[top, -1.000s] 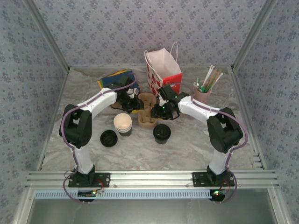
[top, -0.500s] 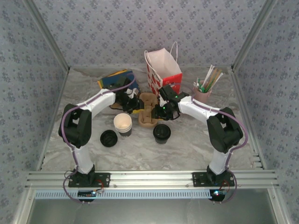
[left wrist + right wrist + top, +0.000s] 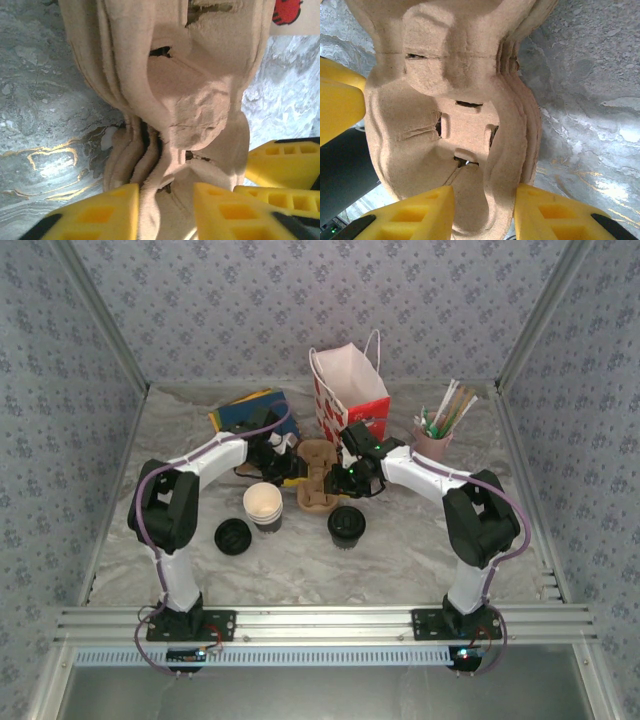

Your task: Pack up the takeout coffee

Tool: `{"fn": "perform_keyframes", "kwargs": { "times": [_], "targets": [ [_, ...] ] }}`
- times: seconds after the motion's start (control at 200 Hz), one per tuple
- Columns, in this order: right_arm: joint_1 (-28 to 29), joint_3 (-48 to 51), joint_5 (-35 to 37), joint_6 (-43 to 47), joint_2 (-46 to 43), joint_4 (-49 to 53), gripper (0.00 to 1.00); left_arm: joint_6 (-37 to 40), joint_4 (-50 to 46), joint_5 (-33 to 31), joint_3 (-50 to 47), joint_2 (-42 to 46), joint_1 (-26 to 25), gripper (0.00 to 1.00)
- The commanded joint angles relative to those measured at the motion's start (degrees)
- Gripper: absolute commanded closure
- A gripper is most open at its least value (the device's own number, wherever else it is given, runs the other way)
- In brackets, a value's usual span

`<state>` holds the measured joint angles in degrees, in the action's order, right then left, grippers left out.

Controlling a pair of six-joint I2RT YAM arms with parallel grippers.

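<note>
Takeout coffee [image 3: 346, 525] upright, long axis vertical

A brown pulp cup carrier [image 3: 318, 483] is seen at the middle of the marbled table [image 3: 420, 560], met at its left edge by the left gripper [image 3: 288, 466] and at its right edge by the right gripper [image 3: 338, 477]. Nearer the bases, the lidded takeout coffee [image 3: 346, 525] is stood upright, with a stack of lidless cups [image 3: 263, 506] and a loose black lid [image 3: 232, 536] to its left. A red-patterned paper bag [image 3: 350, 400] is set behind the carrier.
</note>
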<state>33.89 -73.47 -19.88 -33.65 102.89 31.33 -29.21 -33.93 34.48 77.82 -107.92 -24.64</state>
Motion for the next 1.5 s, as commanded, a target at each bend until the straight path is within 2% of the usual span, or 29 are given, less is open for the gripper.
{"fn": "perform_keyframes", "kwargs": {
  "times": [0.0,0.64,1.014,1.194,1.334,1.494],
  "targets": [
    [0.54,-2.37,-1.04,0.78,0.51,-1.44,0.64,1.01,1.27,4.28,-0.31,-0.73,-0.47,0.72],
    [0.36,-3.5,1.12,1.71,-0.06,0.84,0.63,-2.43,1.6,5.69,0.37,3.57,0.76,0.7],
    [0.39,-4.05,0.72,1.74,0.4,0.7,0.65,-4.49,3.41,8.79,-0.2,2.07,1.33,0.73],
    [0.39,-4.05,0.44,1.74,0.61,0.41,0.66,-6.6,6.55,12.54,-1.21,1.25,1.37,0.73],
    [0.39,-4.15,0.37,1.74,0.64,0.38,0.66,-7.36,7.84,13.48,-1.6,0.54,1.41,0.68],
    [0.39,-4.1,0.27,1.74,0.87,0.15,0.66,-7.59,7.89,13.33,-1.96,0.08,1.35,0.68]
  ]
}}
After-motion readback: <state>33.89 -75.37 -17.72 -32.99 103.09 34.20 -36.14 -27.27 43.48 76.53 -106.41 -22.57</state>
